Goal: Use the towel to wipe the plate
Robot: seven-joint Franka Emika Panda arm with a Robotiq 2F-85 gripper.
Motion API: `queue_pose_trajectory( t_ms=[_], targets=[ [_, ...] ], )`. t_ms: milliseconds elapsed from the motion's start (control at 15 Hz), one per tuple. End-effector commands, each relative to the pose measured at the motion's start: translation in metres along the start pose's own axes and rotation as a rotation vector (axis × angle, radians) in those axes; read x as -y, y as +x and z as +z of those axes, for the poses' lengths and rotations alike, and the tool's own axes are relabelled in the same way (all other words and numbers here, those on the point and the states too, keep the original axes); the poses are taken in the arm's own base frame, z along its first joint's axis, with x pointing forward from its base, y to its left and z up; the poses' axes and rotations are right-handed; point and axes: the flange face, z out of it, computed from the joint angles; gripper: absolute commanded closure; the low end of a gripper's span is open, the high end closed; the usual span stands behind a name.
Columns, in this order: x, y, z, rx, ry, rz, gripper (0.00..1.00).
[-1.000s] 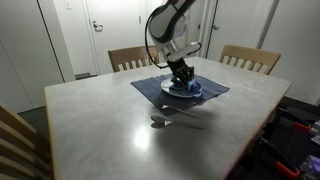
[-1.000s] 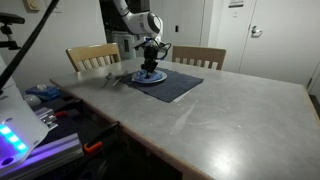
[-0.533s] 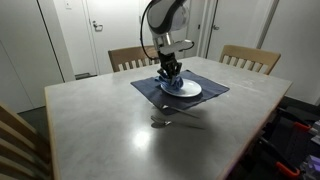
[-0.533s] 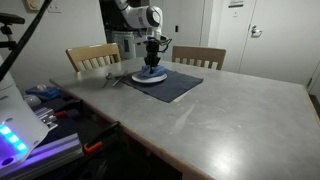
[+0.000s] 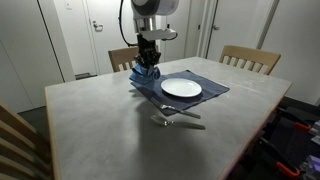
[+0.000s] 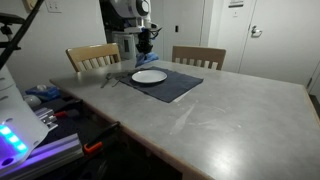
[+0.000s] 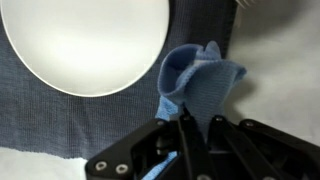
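A white round plate lies on a dark blue placemat on the table; it also shows in the other exterior view and at the top left of the wrist view. My gripper is shut on a light blue towel, which hangs bunched from the fingers. It holds the towel just off the plate's rim, over the placemat's edge. In an exterior view the gripper hangs above the far side of the plate.
A metal spoon lies on the grey table in front of the placemat. Wooden chairs stand behind the table, another at the near corner. A cluttered side bench sits beside the table.
My gripper has lifted off the plate with the towel and moved sideways past the plate's rim. The plate now lies fully uncovered.
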Motion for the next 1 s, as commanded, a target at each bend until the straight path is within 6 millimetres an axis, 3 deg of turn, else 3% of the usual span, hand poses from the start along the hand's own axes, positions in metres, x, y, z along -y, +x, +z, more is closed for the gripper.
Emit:
queue_pose_trajectory(
  t_ms=[0, 200, 400, 933],
  targets=[
    [0.037, 0.005, -0.002, -0.019, 0.021, -0.028, 0.97],
    [0.049, 0.009, 0.013, -0.030, -0.003, 0.106, 0.97],
    [0.046, 0.017, 0.036, -0.036, -0.008, 0.198, 0.97],
    [0.042, 0.035, 0.075, -0.032, 0.007, 0.140, 0.97]
  ],
)
